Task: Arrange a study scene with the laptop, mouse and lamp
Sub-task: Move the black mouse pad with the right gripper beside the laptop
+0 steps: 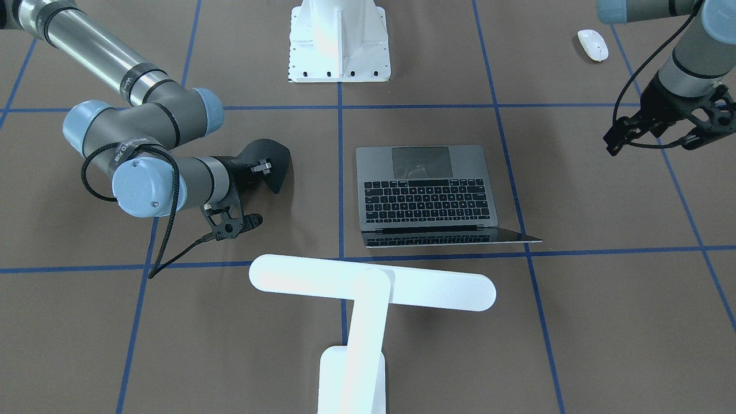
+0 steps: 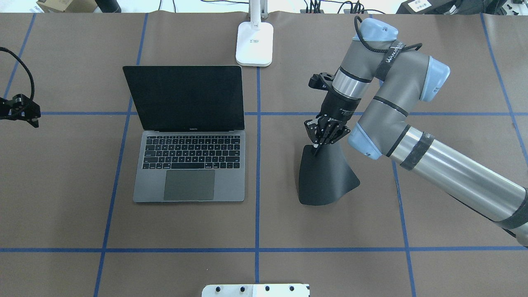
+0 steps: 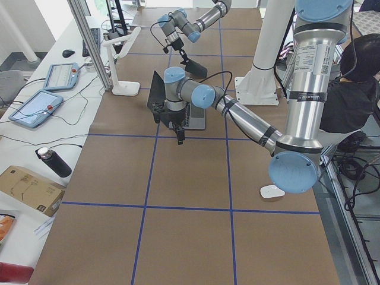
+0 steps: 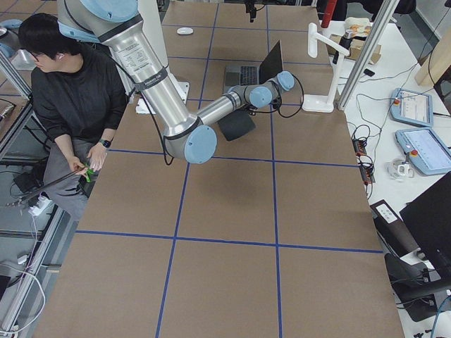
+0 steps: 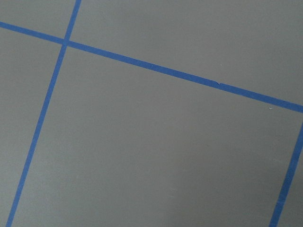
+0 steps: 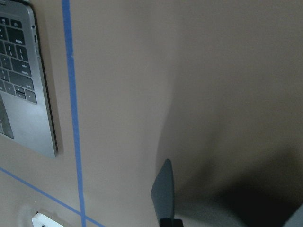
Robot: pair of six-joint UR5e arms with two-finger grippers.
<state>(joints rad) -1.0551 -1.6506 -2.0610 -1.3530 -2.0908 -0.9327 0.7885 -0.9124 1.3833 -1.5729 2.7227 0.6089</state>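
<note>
The open laptop [image 1: 425, 195] [image 2: 189, 165] sits left of the table's centre line in the overhead view, its screen dark. The white mouse [image 1: 593, 44] lies near the robot's side on its left. The lamp stands at the far edge, its bar head [image 1: 371, 282] over the table and its base [image 2: 254, 43] beyond the laptop. My right gripper [image 2: 319, 140] [image 1: 261, 168] is shut on the top edge of a black mousepad [image 2: 326, 181], which hangs curled below it, right of the laptop. My left gripper [image 1: 614, 139] hovers empty, fingers apart, a little way from the mouse.
The white bolted pedestal [image 1: 339, 46] [image 2: 255, 290] stands at the robot's side of the table. Blue tape lines cross the brown table. A person [image 4: 70, 91] sits beside the table on the robot's right. The left wrist view shows only bare table.
</note>
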